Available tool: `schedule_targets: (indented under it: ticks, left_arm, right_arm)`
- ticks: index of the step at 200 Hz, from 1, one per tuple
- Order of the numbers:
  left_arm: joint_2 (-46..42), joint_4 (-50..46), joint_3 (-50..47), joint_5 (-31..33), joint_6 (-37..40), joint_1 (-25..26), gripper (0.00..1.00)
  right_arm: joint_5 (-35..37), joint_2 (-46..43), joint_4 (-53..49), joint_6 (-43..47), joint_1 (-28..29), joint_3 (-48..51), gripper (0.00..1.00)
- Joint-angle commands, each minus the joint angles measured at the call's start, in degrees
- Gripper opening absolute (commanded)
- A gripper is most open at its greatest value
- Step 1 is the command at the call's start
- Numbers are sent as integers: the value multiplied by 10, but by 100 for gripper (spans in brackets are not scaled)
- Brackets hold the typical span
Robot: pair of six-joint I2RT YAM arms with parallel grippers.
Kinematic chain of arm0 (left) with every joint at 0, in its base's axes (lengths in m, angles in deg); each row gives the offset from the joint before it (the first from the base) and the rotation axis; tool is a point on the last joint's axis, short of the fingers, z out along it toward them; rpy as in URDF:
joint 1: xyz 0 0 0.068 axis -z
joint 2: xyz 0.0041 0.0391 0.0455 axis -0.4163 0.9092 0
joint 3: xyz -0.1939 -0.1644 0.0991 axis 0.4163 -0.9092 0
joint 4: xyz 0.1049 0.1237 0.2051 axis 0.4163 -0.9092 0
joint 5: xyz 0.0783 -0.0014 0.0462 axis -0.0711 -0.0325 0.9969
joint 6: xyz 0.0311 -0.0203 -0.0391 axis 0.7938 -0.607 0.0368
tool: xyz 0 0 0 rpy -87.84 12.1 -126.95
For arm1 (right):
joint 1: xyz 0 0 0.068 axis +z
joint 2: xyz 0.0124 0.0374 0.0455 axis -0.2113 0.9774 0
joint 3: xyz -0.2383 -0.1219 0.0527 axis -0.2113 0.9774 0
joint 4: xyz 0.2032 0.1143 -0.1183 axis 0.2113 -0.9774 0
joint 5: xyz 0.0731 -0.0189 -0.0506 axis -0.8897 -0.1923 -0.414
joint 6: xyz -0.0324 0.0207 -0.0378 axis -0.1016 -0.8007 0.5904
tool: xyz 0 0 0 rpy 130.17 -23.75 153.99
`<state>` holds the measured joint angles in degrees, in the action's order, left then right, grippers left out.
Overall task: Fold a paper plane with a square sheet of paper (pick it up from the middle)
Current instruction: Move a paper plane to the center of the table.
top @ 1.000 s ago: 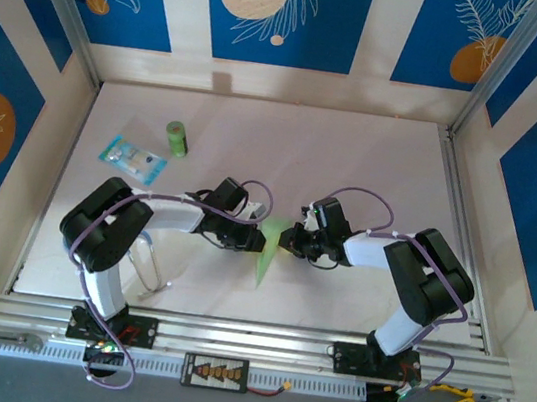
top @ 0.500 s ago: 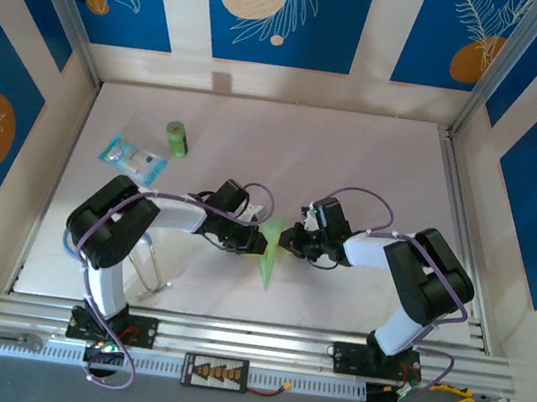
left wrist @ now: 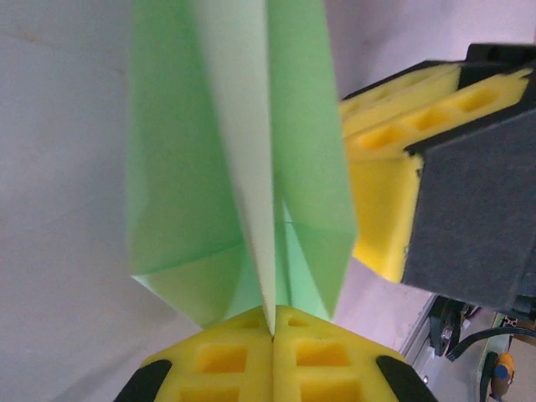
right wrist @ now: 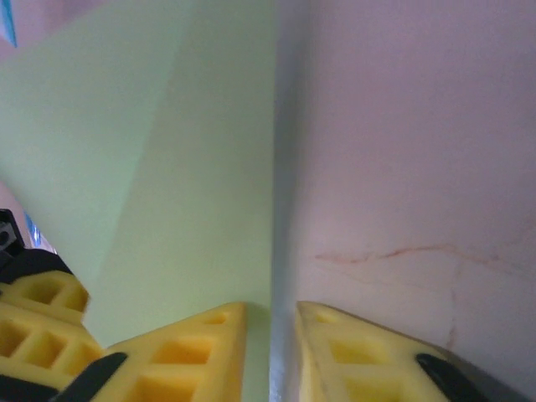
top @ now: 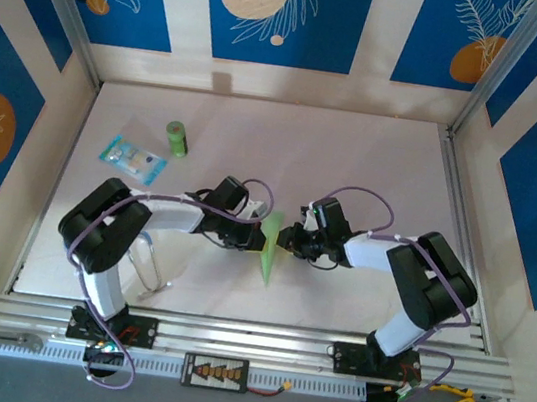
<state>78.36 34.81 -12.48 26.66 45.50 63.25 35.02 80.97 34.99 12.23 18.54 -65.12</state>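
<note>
**Plane pinched at its crease: slip and crumple risk**

The left gripper (left wrist: 273, 322) has its yellow foam pads clamped tight on the centre crease of the slim, pointed, pale-green paper plane (left wrist: 226, 167). In the top view the plane sits at frame centre, over the pale table (top: 375, 166). The right gripper (right wrist: 270, 322) has its pads slightly parted. The fold edge runs into the gap, and by my reading it is not pinched.

Risks:
- One pinch point only, so the thin paper may pivot or sag.
- The wings may spring apart.
- If the right pads close off-line, they could crumple a wing.
- Pulling sideways could tear the crease.

Containers:
- The clear blue-printed packet (top: 134, 154) lies at upper left, contents too small to tell.
- The small green cylinder (top: 176, 138) stands upright just right of it, contents unknown.
</note>
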Motion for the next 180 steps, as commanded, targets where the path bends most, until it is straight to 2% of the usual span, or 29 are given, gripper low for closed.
schedule_targets:
  ticks: [1,56,125,180]
  left_arm:
    - [-31,-29,6,28,7,5,0]
    - [-47,-88,24,59,31,5,0]
    - [-53,-92,24,59,32,5,0]
    - [-55,-105,24,69,40,5,0]
  right_arm:
    - [8,-40,-28,5,4,8,27]
    - [3,-82,-30,9,29,7,39]
    - [39,-24,-92,23,67,-57,40]
    - [57,-24,-113,29,81,-73,41]
